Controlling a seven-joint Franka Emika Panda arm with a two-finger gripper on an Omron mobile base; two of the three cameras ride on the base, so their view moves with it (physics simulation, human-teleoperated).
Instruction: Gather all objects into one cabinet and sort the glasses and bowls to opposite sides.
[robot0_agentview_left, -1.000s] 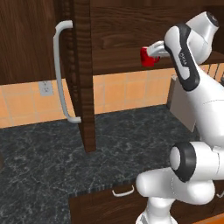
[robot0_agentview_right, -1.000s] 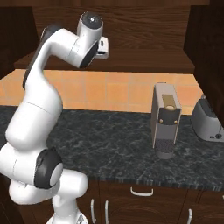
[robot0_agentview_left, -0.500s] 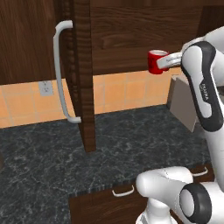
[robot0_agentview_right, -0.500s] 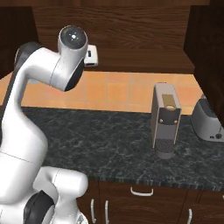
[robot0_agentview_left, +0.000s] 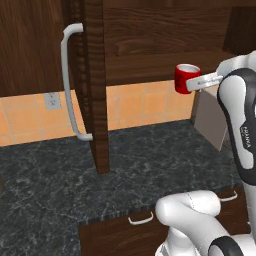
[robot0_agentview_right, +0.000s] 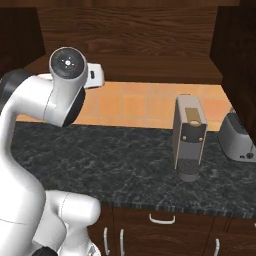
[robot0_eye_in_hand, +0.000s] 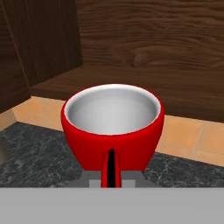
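arm (robot0_agentview_left: 242, 125): big, smooth and white, made of round fat tubes
joints: dark grey rings and caps where the white parts meet
round cap (robot0_agentview_right: 66, 62): dark grey circle with small dots on it, at the top bend
writing: small white letters on the dark grey band
hand (robot0_agentview_left: 200, 82): flat white block at the arm's end
base (robot0_agentview_left: 192, 212): white and rounded
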